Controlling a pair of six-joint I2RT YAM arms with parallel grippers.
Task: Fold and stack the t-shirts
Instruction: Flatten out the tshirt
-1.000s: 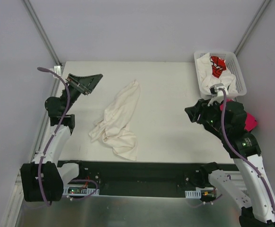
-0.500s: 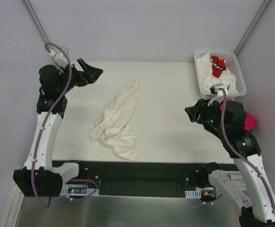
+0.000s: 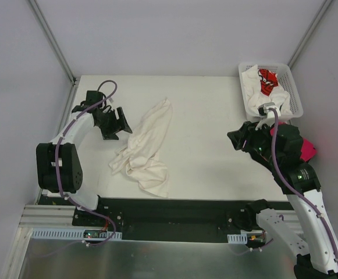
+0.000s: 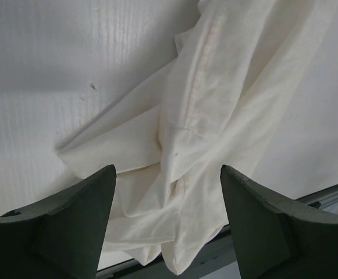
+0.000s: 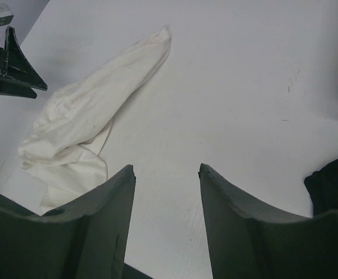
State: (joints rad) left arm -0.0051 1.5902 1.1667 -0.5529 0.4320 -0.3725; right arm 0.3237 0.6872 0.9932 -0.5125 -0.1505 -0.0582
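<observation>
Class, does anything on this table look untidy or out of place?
The cream t-shirt lies crumpled in a twisted strip, not spread flat. Magenta-pink cloth sits bunched at the table's right edge, half hidden.

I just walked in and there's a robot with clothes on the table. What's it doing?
Two robot arms are meant to fold and stack t-shirts. The left gripper is open right next to a crumpled cream t-shirt lying on the table, and is not holding it. The right gripper is open too, with nothing in it, near the white basket. The basket holds more cloth, including a shirt with red print. Nothing looks folded yet.
</observation>
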